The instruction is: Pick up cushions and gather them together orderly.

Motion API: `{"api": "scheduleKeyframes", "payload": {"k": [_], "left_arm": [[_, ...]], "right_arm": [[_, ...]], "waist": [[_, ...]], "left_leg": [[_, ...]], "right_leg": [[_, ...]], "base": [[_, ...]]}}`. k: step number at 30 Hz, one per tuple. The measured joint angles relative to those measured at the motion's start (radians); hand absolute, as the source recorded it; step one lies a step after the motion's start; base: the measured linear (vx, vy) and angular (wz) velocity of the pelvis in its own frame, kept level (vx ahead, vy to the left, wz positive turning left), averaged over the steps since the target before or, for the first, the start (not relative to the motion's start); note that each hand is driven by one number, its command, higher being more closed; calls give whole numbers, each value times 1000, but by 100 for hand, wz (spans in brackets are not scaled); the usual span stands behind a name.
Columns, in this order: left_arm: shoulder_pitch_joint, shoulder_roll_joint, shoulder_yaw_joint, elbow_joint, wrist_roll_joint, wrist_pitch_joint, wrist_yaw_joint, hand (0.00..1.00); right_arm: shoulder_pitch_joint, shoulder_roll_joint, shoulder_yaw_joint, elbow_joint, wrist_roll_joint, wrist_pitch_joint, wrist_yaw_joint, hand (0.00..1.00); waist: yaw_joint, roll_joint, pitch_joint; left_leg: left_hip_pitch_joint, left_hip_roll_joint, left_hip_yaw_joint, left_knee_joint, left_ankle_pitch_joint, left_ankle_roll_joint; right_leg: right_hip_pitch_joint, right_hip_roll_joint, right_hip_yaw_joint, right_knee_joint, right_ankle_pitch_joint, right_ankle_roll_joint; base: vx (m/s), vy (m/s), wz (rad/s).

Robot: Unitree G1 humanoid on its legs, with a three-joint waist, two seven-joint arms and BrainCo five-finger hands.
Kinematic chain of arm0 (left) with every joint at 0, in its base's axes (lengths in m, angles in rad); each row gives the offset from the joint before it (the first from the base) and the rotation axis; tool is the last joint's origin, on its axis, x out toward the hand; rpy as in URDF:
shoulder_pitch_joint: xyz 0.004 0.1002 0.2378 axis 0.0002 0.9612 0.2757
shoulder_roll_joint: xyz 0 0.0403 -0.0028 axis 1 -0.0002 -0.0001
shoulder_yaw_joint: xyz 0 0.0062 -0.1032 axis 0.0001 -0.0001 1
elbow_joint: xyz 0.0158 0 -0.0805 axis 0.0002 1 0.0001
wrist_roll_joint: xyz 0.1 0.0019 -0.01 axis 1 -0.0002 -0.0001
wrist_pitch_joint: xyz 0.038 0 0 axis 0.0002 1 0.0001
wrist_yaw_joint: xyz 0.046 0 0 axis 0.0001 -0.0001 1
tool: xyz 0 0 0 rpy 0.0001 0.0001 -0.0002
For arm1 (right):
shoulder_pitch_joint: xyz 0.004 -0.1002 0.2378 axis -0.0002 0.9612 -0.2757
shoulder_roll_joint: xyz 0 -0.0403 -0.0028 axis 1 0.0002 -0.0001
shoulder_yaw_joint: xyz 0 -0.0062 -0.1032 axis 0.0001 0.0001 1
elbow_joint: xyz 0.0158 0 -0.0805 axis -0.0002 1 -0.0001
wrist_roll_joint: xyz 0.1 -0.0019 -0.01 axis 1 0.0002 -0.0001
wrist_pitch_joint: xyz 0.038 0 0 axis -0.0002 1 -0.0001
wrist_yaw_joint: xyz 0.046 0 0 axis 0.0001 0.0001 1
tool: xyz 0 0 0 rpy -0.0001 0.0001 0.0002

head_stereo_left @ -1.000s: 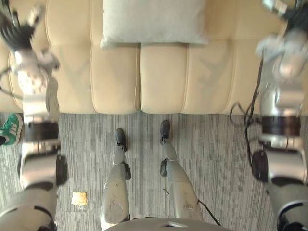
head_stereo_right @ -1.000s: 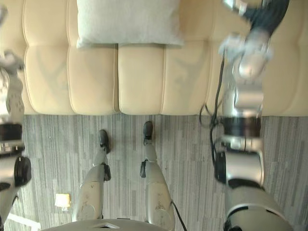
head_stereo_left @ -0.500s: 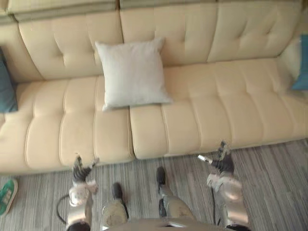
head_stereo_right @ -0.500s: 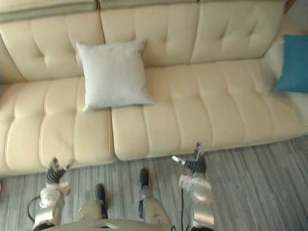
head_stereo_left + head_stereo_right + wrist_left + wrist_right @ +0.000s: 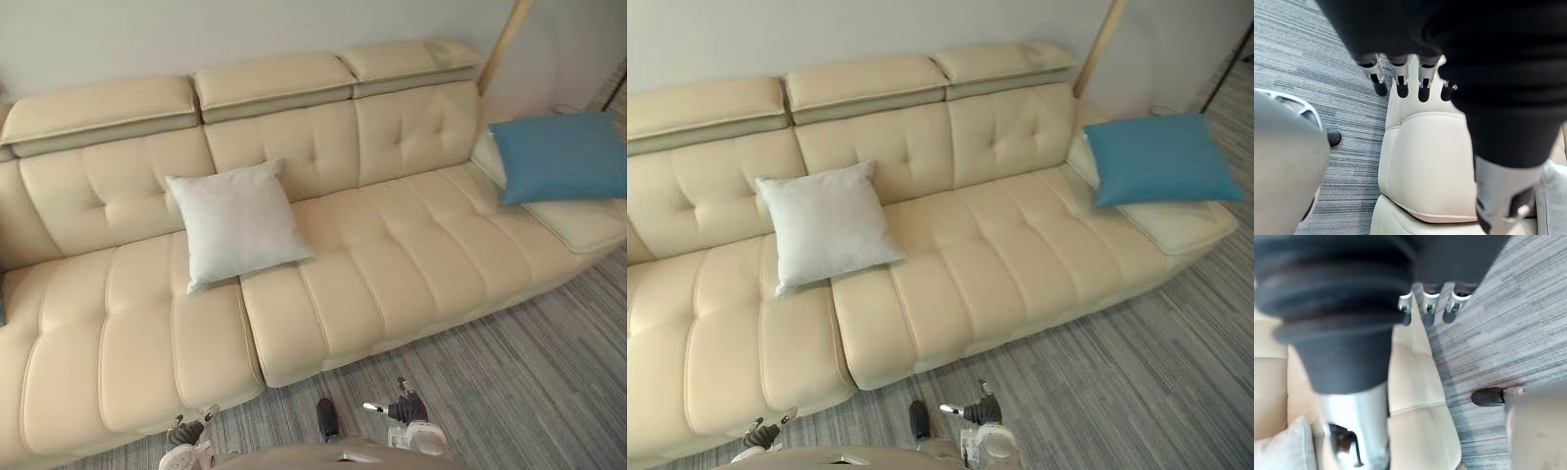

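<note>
A light grey cushion (image 5: 235, 223) leans against the backrest of the cream sofa (image 5: 372, 264), left of its middle. At the sofa's far right end a blue cushion (image 5: 560, 155) rests on the armrest. My left hand (image 5: 186, 431) and right hand (image 5: 402, 409) hang low over the carpet in front of the sofa's front edge, far from both cushions. In the wrist views the left hand's fingers (image 5: 1400, 81) and the right hand's fingers (image 5: 1427, 308) are straight with nothing in them. A corner of the grey cushion (image 5: 1288, 450) shows past the right thumb.
Grey striped carpet (image 5: 509, 392) lies in front of the sofa, widest at the right. A wooden pole (image 5: 505, 44) leans at the wall behind the sofa's right end. A thin dark stand leg (image 5: 1229, 59) stands at the far right.
The camera has tilted up, from the seat and floor to the whole sofa. Both arms have drawn back from over the seat and now hang low before the sofa's front edge.
</note>
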Motion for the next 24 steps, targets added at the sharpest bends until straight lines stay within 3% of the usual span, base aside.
{"api": "scheduleKeyframes", "payload": {"k": [2,3,4,5,6,7,8,9,10,11,12,15,16,20,22,24], "left_arm": [[0,21,8,-12,0,3,0,0],[-3,22,21,-13,-1,6,1,0],[-3,27,26,-11,-2,8,2,0],[4,32,26,-12,-2,12,5,0],[5,44,35,-25,-7,18,8,0],[1,43,41,-9,-12,21,9,0],[0,22,54,11,-15,20,9,0],[-3,24,54,6,-21,19,16,0],[-13,30,43,0,-26,20,22,0],[-24,37,37,-1,-36,17,22,0],[-38,31,35,11,-45,20,23,0],[-37,16,-5,12,-60,19,25,0],[-37,16,-17,12,-60,19,25,0],[-37,17,-60,7,-61,16,25,0],[-39,28,-74,7,-61,11,22,0],[-38,25,-72,4,-61,8,21,0]], "right_arm": [[-12,4,64,3,0,0,0,0],[-47,5,73,21,0,1,1,0],[-63,10,75,39,0,5,1,0],[-59,9,81,49,0,4,-1,0],[-57,14,89,71,0,1,-2,0],[-70,10,102,79,0,-2,-2,0],[-117,-6,89,107,0,0,-2,0],[-130,-3,90,109,0,0,-2,0],[-137,0,89,112,0,0,-4,0],[-143,-1,91,113,0,3,-3,0],[-171,-16,92,107,0,3,-4,0],[-173,-49,91,109,1,5,-5,0],[-164,-52,90,109,0,5,-5,0],[-142,-81,64,110,0,6,-8,0],[-133,-82,42,113,0,6,-18,0],[-119,-81,22,113,0,8,-29,0]], "waist": [[-4,-20,16],[-4,-3,31],[-5,-4,40],[-3,-13,41],[-5,-46,40],[6,-40,35],[52,-5,25],[39,-13,34],[29,-28,44],[38,-49,51],[44,-3,69],[43,44,77],[39,36,84],[38,47,84],[37,34,92],[40,32,93]], "left_leg": [[-30,7,48,61,-15,36],[-46,39,55,62,-7,42],[-43,45,54,61,1,37],[-41,41,26,86,2,35],[-54,23,10,127,-8,36],[-78,8,-44,103,-44,56],[-96,9,-102,33,36,49],[-104,-13,-106,31,51,42],[-122,-35,-130,26,74,48],[-149,-30,-128,51,76,45],[-194,12,-136,81,83,33],[-199,48,-167,21,149,15],[-195,51,-172,3,165,12],[-171,37,-187,-77,240,10],[-179,22,-202,-61,229,16],[-184,3,-206,4,174,25]], "right_leg": [[-38,4,10,23,18,37],[-98,-3,-53,150,-64,11],[-171,-17,-138,371,-172,-32],[-213,-83,-218,647,-287,-24],[-219,-91,-234,689,-285,-4],[-191,-79,-226,613,-276,20],[-146,-69,-191,595,-334,5],[-148,-97,-205,687,-383,8],[-76,-146,-196,667,-467,38],[-27,-151,-201,558,-497,41],[-6,-111,-228,452,-458,24],[21,-61,-257,356,-387,-4],[24,-57,-268,352,-381,-8],[7,-58,-281,358,-359,-19],[-2,-70,-275,358,-354,-19],[-9,-87,-250,360,-350,-21]], "base": [[-114,28,-58],[-106,22,-28],[-57,2,8],[-32,-19,37],[-69,-45,41],[-254,-17,-39],[-264,-34,-40],[-202,-61,-15],[-77,-176,36],[-188,-274,18],[-226,-255,-9],[-181,-123,8],[-135,-94,28],[-177,-52,9],[-103,61,-7],[-96,142,-43]]}}
